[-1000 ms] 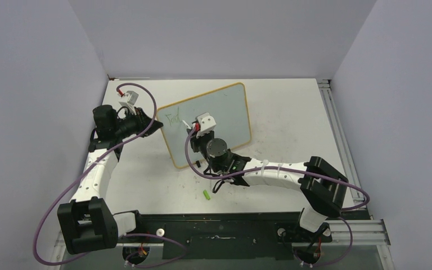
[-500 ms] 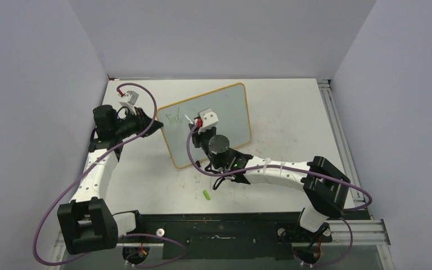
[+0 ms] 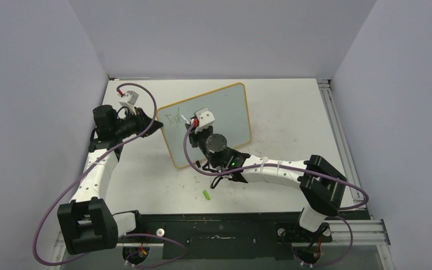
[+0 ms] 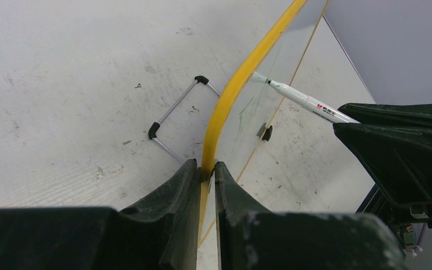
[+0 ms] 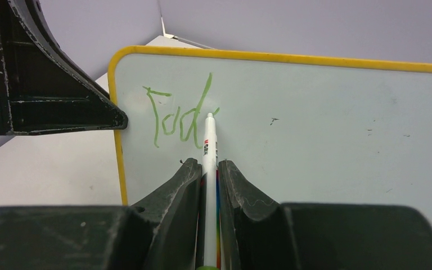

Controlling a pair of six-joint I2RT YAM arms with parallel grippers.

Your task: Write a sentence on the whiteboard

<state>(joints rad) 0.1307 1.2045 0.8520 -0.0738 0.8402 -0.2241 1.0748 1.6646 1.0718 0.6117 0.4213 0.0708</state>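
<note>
The whiteboard (image 3: 230, 107) stands propped on the table (image 3: 292, 112). The left pincer (image 4: 206, 171) is clenched on the yellow frame at the board's left edge. The right pincer (image 5: 208, 166) is clamped on a white marker (image 5: 208, 140), whose tip meets the board's face just right of the green letters. The sentence (image 5: 174, 121) reads only roughly "Tod", near the board's upper left corner. A small green piece (image 3: 207, 194) lies on the table in front of the board's near edge.

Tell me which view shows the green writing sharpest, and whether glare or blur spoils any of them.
Right wrist: the sentence sharp and evenly lit on the whiteboard, no glare. Left wrist: board nearly edge-on, writing a faint streak. Top external: writing tiny, barely readable.
</note>
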